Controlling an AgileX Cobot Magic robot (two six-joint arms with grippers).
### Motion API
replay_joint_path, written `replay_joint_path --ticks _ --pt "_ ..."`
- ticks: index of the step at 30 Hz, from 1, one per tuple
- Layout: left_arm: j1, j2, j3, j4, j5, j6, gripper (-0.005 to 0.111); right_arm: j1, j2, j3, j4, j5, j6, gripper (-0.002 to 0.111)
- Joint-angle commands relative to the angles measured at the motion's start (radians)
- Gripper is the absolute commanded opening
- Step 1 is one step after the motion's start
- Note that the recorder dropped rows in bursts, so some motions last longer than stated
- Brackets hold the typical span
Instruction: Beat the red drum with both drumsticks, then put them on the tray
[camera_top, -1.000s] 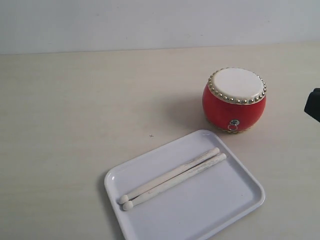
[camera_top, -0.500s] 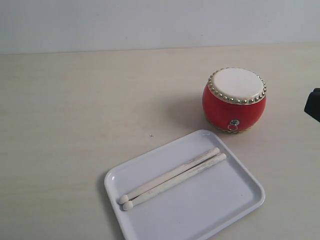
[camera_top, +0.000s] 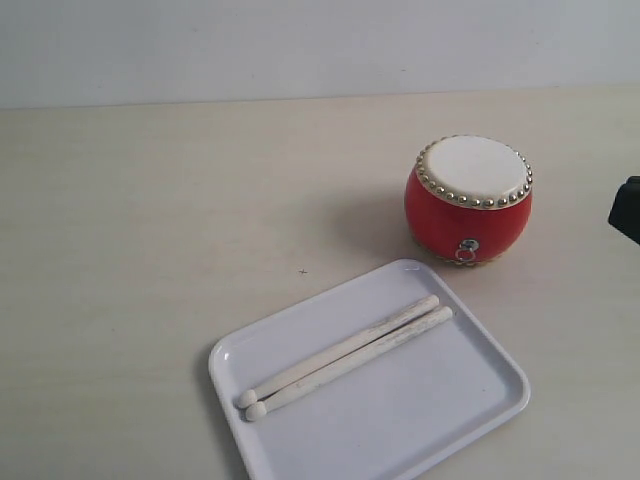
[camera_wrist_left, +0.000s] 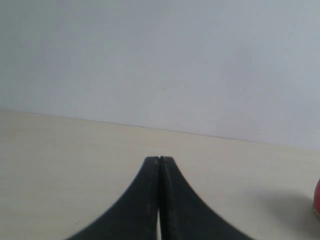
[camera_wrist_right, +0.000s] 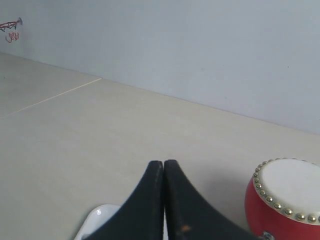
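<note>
Beginning at the left of the exterior view: showing only bare pale counter (camera_top: 120, 250). Moving rightward, finding the tray (camera_top: 430, 400) resting flat on the counter and holding the drumsticks (camera_top: 345, 348), laid side by side and touching, rounded tips pointing at the tray's left corner. Further right, finding the red drum (camera_top: 468, 200) standing upright just beyond the tray's far corner, apart from it. Catching a black shape (camera_top: 628, 208) at the right edge, too cropped for naming.

Turning to the left wrist view: revealing the left claw (camera_wrist_left: 159, 160) pressed fully closed on nothing, with a mere red sliver of the drum.

Turning to the right wrist view: revealing the right claw (camera_wrist_right: 163, 163) likewise pinched closed and empty, beside the drum's cream skin, brass studs and one tray corner, while hiding the drumsticks.
</note>
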Motion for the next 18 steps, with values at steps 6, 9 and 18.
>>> replay_joint_path --ticks 6,9,18 --pt "0.002 -0.004 0.003 0.001 0.005 -0.008 0.0 0.001 -0.004 0.006 -0.004 -0.007 -0.001 0.0" --pt "0.002 -0.004 0.003 0.001 0.005 -0.008 0.0 0.001 -0.004 0.006 -0.004 -0.007 -0.001 0.0" --pt "0.002 -0.004 0.003 0.001 0.005 -0.008 0.0 -0.012 -0.033 0.006 -0.036 0.002 -0.059 0.0"
